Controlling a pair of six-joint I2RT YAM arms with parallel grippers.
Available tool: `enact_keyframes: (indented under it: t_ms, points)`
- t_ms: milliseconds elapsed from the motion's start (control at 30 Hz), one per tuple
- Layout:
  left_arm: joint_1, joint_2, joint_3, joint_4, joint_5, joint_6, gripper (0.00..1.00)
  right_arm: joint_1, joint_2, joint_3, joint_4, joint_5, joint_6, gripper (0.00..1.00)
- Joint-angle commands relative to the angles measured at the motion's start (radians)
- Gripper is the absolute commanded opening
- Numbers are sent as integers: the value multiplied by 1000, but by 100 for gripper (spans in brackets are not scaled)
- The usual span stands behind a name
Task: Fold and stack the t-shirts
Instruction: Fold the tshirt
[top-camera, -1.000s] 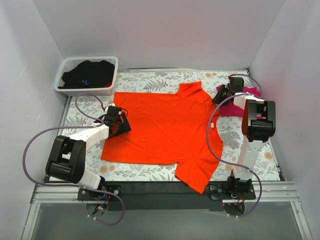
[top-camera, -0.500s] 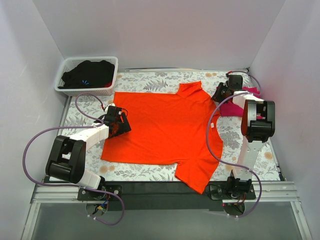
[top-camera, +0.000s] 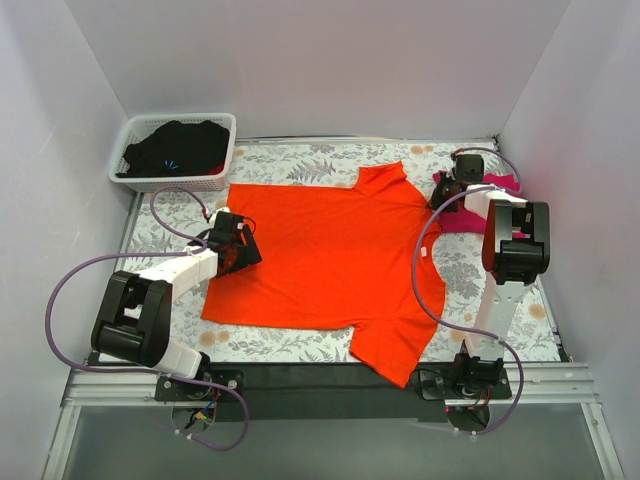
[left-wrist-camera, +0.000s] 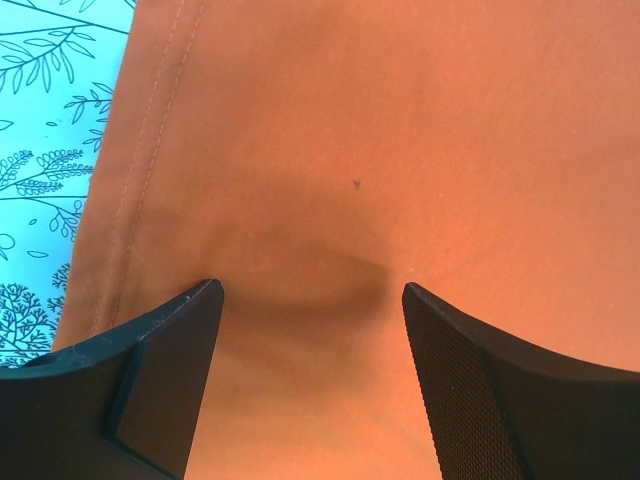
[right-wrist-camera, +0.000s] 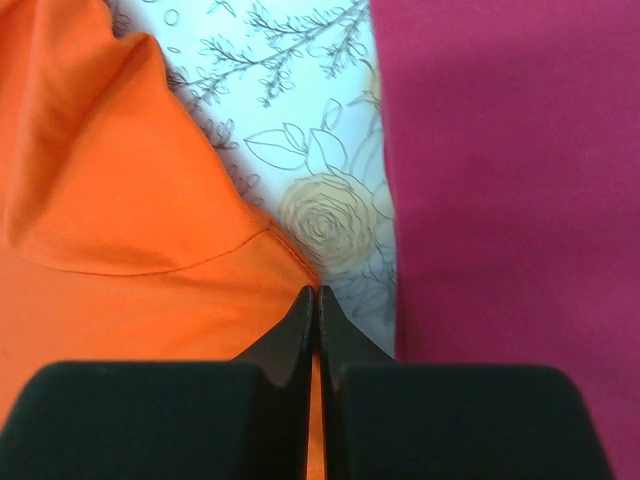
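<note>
Pink tee (top-camera: 455, 220) partly under R arm (top-camera: 515, 240); maybe folded.

A table (top-camera: 290, 165) under pale cloth printed with leaves and flowers fills a plain white booth: back wall (top-camera: 320, 60) beyond it, side walls to the table's left (top-camera: 50, 150) and right (top-camera: 595, 140). A white plastic basket (top-camera: 170, 183) of dark cloth (top-camera: 180, 145) sits at its far left corner. A black strip (top-camera: 300, 376) and a metal rail (top-camera: 330, 400) edge the table's near side, under soft, even light
</note>
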Motion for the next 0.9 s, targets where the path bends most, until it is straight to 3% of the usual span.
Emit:
enact_keyframes:
  t_ms: [0,100,433,567,700,867]
  points:
    - [0,-13,9,-48,-51,-5,68,-11,-71,-19,-19,67,-5,4]
    - [-2,-6,16,-57,-55,-9,68,-11,-72,-10,-36,70,-7,6]
    - [-2,-41,29,-85,-40,-34,68,10,-190,7,-115,85,-16,39]
    - [-2,-63,83,-116,-38,-34,70,60,-314,-76,-185,93,-1,40]
    - [1,-50,123,-119,-55,-32,71,81,-438,-258,-205,48,47,39]
    - [17,46,192,-103,-48,-61,72,97,-534,-433,-209,48,48,39]
